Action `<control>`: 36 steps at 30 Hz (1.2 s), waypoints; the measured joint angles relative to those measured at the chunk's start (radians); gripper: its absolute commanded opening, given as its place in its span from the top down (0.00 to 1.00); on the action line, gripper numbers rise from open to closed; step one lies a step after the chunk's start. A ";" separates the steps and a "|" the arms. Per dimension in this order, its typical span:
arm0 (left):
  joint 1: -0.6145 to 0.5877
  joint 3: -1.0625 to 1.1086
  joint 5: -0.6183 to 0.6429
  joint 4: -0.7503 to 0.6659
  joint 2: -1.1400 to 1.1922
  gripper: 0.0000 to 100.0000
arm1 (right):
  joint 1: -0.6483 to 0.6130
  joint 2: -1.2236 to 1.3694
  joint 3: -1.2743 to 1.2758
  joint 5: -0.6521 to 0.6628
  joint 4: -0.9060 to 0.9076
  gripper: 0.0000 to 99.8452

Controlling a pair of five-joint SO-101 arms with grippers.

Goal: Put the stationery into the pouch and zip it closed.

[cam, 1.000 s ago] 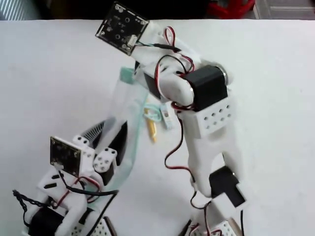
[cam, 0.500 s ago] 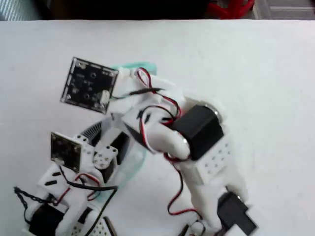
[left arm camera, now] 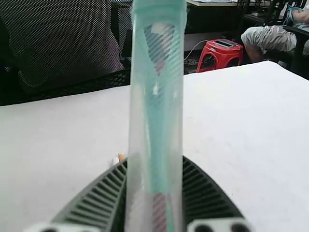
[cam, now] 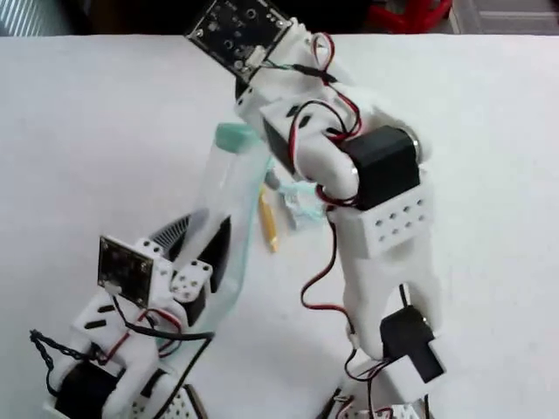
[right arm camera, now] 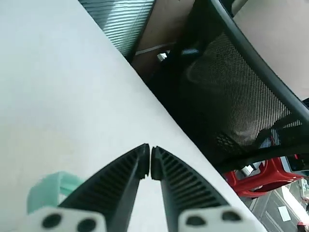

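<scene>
- The pouch (cam: 223,201) is thin clear plastic with a teal zip strip. We judge it light, floppy and slick, so it will likely sag or slide unless one end is pinned.
- It is held up off the surface (cam: 105,131). The left gripper (left arm camera: 154,160) is clenched on its near end, with the film running out between the jaws.
- We judge the best holds to be the stiffer teal end (cam: 234,135) and the zip strip, because the bare film would crumple.
- The right gripper (right arm camera: 150,159) is clenched with its tips touching. It hovers just beside the teal end, and we see nothing between its tips.
- The stationery is still outside the pouch. A yellow piece (cam: 269,223) and some blue-white pieces (cam: 293,199) lie on the surface just beside the pouch's long edge.
- These pieces look small, stiff and light. We would pinch each across its middle, as the thin ones may roll or skid.
- Half a second ago the right arm was swung across the pouch and covered most of it. Now it is back over the far end, much as it was a second ago.
- The left arm, the pouch and the loose pieces have barely shifted.
</scene>
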 measured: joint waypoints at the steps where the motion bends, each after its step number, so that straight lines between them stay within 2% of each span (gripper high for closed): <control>1: 0.000 0.000 0.000 0.000 0.000 0.91 | -0.002 0.000 0.000 0.000 0.017 0.98; 6: 0.000 0.000 0.000 0.000 0.000 0.91 | -0.002 0.009 0.006 0.046 0.095 0.98; 11: -0.002 0.008 0.002 0.002 0.000 0.91 | -0.052 0.043 0.003 0.126 0.199 0.98; 14: -0.002 0.008 0.005 0.002 0.000 0.91 | -0.071 0.043 -0.008 0.178 0.203 0.98; 22: -0.002 0.009 0.006 0.011 0.000 0.91 | -0.135 0.028 0.058 0.428 0.203 0.98; 28: 0.002 0.009 0.002 0.011 0.002 0.91 | -0.222 0.029 0.103 0.549 0.207 0.98; 32: 0.003 0.009 0.002 0.011 0.002 0.91 | -0.242 0.055 0.112 0.583 0.222 0.98; 34: 0.003 0.008 0.002 0.009 0.002 0.91 | -0.221 0.051 0.071 0.583 0.224 0.95; 36: 0.003 0.008 0.000 0.009 0.002 0.91 | -0.175 0.054 0.011 0.537 0.224 0.82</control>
